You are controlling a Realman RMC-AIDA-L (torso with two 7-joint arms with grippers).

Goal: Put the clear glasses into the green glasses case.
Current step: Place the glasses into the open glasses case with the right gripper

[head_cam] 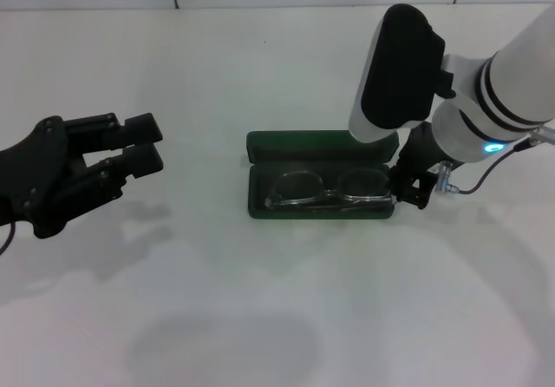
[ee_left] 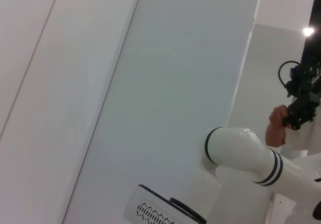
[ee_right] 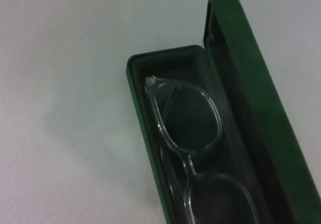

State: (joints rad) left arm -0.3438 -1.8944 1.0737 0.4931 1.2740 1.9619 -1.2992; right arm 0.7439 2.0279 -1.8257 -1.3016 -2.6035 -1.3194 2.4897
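Note:
The green glasses case [head_cam: 317, 147] lies open in the middle of the white table, its lid standing up on the far side. The clear glasses [head_cam: 328, 191] lie folded inside its dark tray. In the right wrist view the clear glasses [ee_right: 186, 121] fill the length of the green glasses case [ee_right: 253, 88], one lens close to the tray's end wall. My right gripper [head_cam: 410, 187] hangs just at the case's right end, level with the glasses' right tip. My left gripper [head_cam: 149, 147] rests far to the left of the case, partly open and holding nothing.
The white table [head_cam: 286, 318] stretches bare around the case, with a tiled wall behind it. The left wrist view looks away from the table at a wall, a white arm link [ee_left: 241, 151] and a person's hand [ee_left: 276, 126] in the background.

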